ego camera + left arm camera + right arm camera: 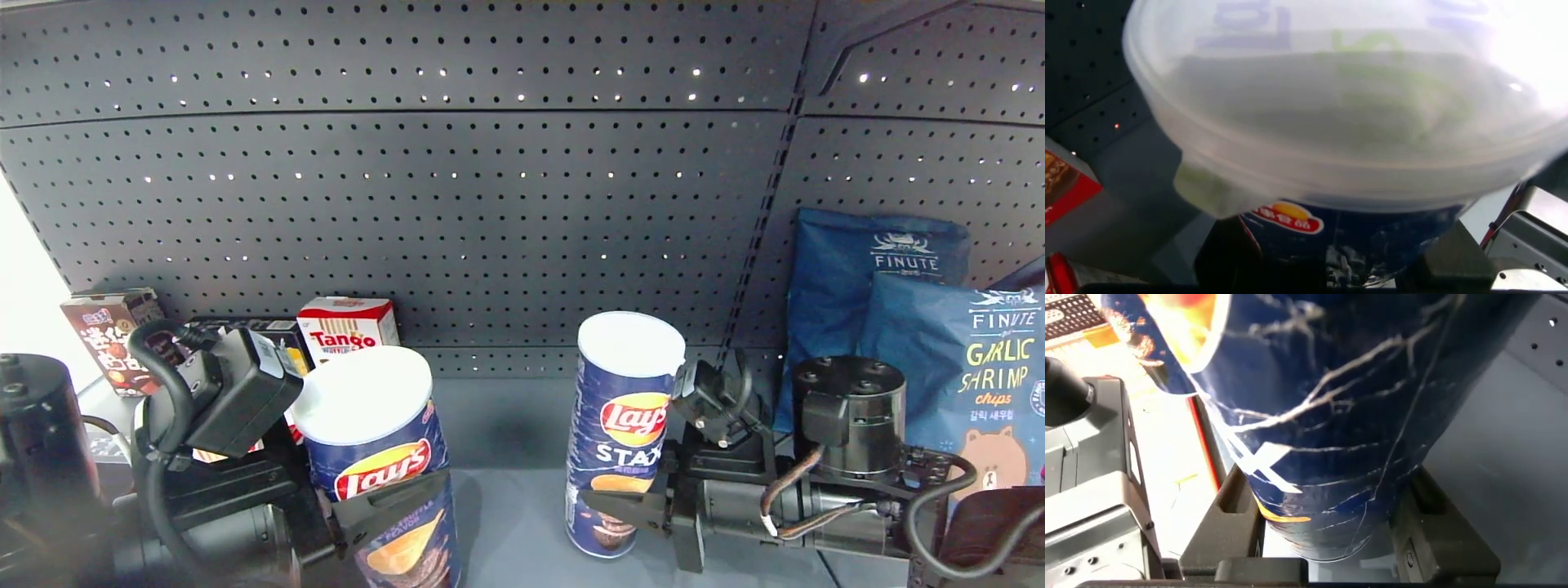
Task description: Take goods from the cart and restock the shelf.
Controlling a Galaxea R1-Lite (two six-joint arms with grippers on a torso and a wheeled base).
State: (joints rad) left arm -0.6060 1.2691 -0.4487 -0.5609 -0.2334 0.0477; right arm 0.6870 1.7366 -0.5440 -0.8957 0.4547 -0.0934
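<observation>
navy and white fill the nearest ground: the left can (pixel 371 425) of crisps sits low at the robot's left, leaning a little, with its pale plastic lid (pixel 1347 106) up and its foot cut off by the head view's edge. the left gripper (pixel 384 510) has its fingers (pixel 392 498) closed around the can's lower half, one dark finger crossing the front of the label. to the right and a little farther in, the right can (pixel 624 408) stands upright on the grey shelf board (pixel 506 425) (whether its base truly rests there or hangs just above it, i cannot tell). the right gripper (pixel 629 510) comes in from the robot's right and clamps this can near its base; from the right wrist, the black fingers (pixel 1229 514) press on either side of the can's blue wall (pixel 1331 416). the two cans are apart, with bare board between them. farther back on the left, a red-and-white box (pixel 347 327) stands just behind the left can, and a brown box (pixel 110 335) stands near the shelf's left end. on the right, a front bag (pixel 971 359) in blue leans against a rear bag (pixel 873 269) of a darker blue. behind everything rises the dark pegboard (pixel 457 204).
</observation>
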